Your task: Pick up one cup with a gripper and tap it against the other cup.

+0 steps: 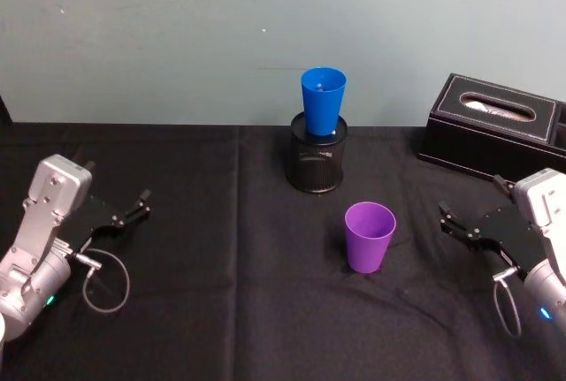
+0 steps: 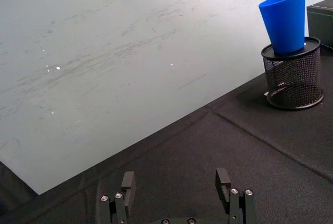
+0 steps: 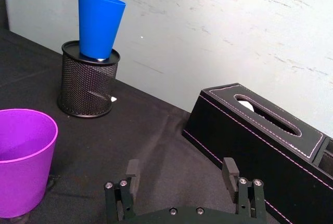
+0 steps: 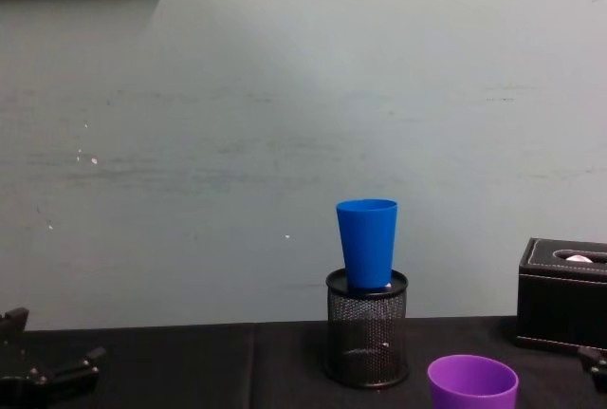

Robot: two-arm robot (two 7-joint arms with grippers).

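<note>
Head view: short purple plastic cup (image 1: 370, 237) is standing upright mid-desk on the black-clothed desk (image 1: 221, 293).
Tall blue plastic cup (image 1: 323, 100) is sitting on an upturned black wire-mesh pen holder (image 1: 317, 162) behind it, well apart; left gripper (image 1: 140, 204) and right gripper (image 1: 446, 220) are resting at the sides, fingers spread, gripping nothing.

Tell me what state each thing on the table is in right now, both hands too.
purple cup: upright, free on the table.
blue cup: upright, standing on the pen holder's upturned base.
pen holder: upside down, with the blue cup on top.
tissue box: tissue showing in its slot.
left hand: open, empty.
right hand: open, empty.
</note>
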